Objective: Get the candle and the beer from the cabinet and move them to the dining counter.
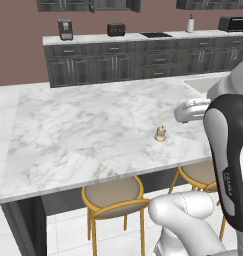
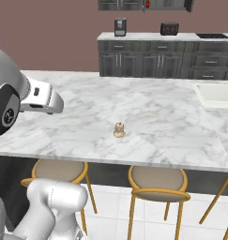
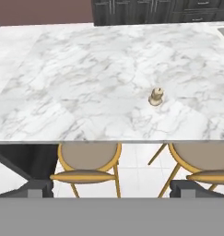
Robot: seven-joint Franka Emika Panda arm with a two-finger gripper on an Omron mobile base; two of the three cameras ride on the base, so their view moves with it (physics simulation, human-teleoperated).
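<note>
One candle (image 3: 156, 96) on dining counter (image 3: 76, 92), at least three stools (image 3: 89, 159).

Kitchen: marble island counter (image 1: 83, 130), round-seated stools (image 2: 157, 180), dark drawer units (image 1: 113, 62), toaster (image 1: 116, 29), coffee machine (image 1: 65, 29), cooktop (image 1: 156, 35).

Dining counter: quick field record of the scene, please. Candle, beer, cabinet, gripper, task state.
candle: upright on the dining counter, near its front edge
beer: red-capped bottle, apparently this, inside the cabinet
cabinet: far wall, above the back counter, door open
gripper: open, empty, pulled back from the counter, tips over the stools
stools: at least three tucked under the front edge
sink: set in the counter's right end
task state: candle delivered, beer not yet
</note>
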